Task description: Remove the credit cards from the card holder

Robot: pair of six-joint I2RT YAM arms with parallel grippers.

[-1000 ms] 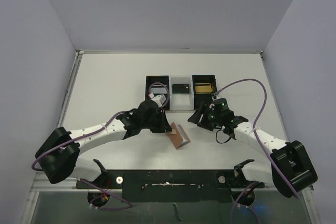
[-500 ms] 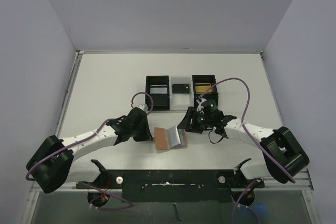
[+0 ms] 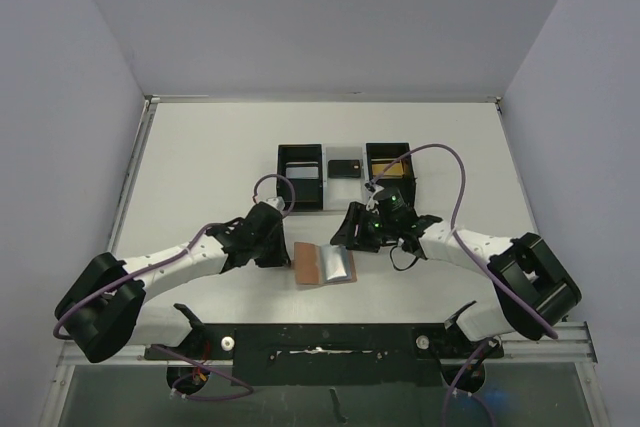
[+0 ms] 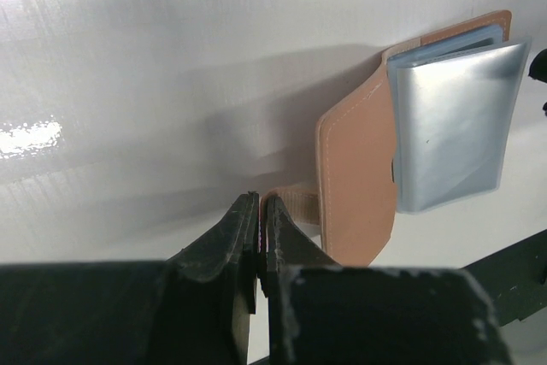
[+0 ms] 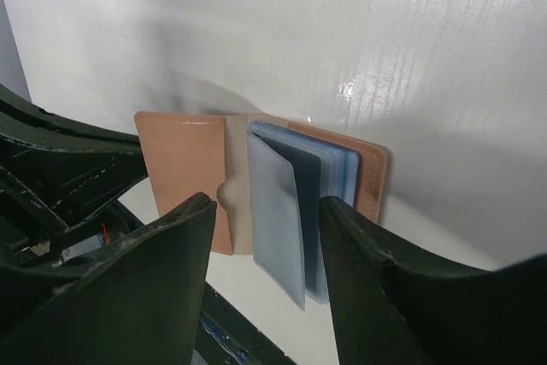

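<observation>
The card holder (image 3: 310, 265) lies open on the table, tan cover down and blue sleeves (image 3: 338, 264) up. My left gripper (image 3: 287, 254) sits at its left edge, shut on the little side tab (image 4: 297, 203). In the right wrist view my right gripper (image 5: 265, 203) is open just above the card holder (image 5: 184, 164), its fingers on either side of the raised sleeves (image 5: 275, 211) with nothing held. A silver-grey card (image 3: 300, 171), a black card (image 3: 345, 166) and a gold card (image 3: 386, 162) lie in the tray behind.
The black three-compartment tray (image 3: 322, 185) stands just beyond both grippers, its middle section white. A purple cable (image 3: 440, 162) loops over its right compartment. A black rail (image 3: 330, 337) runs along the near table edge.
A second ago the card holder stood half folded on its edge; it now lies spread flat. My left gripper drew back left with the tab. My right gripper came left over the sleeves.
</observation>
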